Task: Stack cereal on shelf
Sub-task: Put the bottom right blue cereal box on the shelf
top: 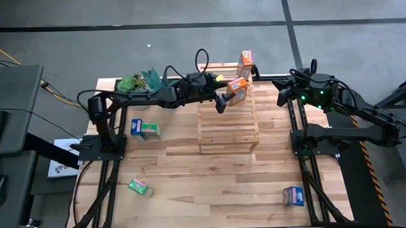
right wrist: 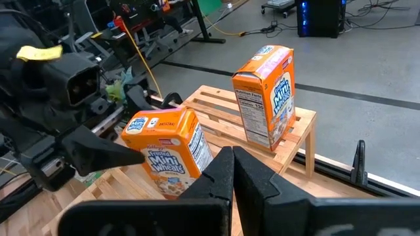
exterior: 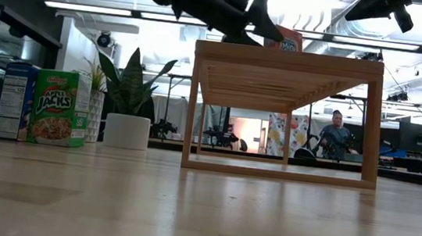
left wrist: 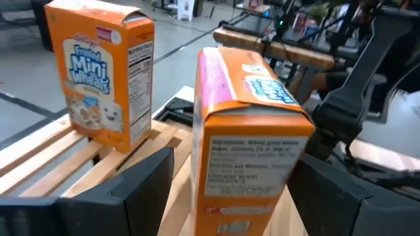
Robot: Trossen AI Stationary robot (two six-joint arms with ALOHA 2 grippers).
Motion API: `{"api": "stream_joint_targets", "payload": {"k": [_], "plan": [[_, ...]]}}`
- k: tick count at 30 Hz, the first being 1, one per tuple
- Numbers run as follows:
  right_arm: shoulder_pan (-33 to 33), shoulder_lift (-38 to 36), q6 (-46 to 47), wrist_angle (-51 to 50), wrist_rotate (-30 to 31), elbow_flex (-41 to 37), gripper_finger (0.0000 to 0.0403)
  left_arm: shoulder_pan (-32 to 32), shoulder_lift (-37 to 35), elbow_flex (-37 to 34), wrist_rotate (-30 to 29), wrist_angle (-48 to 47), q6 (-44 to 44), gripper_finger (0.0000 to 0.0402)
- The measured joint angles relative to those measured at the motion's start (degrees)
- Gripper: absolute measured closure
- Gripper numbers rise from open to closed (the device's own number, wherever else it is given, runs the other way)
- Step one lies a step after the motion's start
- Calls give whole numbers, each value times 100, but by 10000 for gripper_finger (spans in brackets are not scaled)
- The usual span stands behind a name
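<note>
Two orange cereal boxes are on the wooden slatted shelf [top: 227,123]. One stands upright at its far end [top: 246,60] [left wrist: 102,78] [right wrist: 266,95]. The other [top: 237,90] [left wrist: 252,131] [right wrist: 167,151] stands nearer on the slats, leaning a little. My left gripper [top: 224,100] [left wrist: 233,160] is open, with one finger on each side of this second box. My right gripper [top: 282,93] [right wrist: 233,154] is shut and waits off the shelf's right side, above the table. A blue and a green box [top: 144,128] stand together left of the shelf. Another green box [top: 141,187] and another blue box [top: 293,195] are near the table's near edge. My left gripper has its fingers [left wrist: 141,190] level on either side of the nearer orange box's lower half [left wrist: 230,196]. A gap shows on one side. I cannot tell whether the other finger touches the cardboard. The box's bottom rests on the shelf slats.
A potted plant [top: 139,82] [exterior: 131,94] sits at the table's far left corner. The low view shows the blue [exterior: 12,101] and green [exterior: 59,107] boxes beside it. A person [exterior: 337,135] sits in the room behind. The shelf's near half [top: 227,137] holds nothing.
</note>
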Motion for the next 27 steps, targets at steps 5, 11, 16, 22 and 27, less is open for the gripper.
{"api": "stream_joint_targets", "payload": {"k": [5,11,16,22,27], "plan": [[0,1,24,0,-2,0,402,-2,111,0,51,17,-166,128],[2,2,1,4,-2,0,402,18,183,0,199,213,-13,129],[0,2,4,34,-3,0,402,23,294,0,207,291,4,142],[0,1,0,42,-31,0,402,75,242,-2,203,267,102,188],[2,2,0,42,-35,0,402,155,229,0,252,246,96,239]]}}
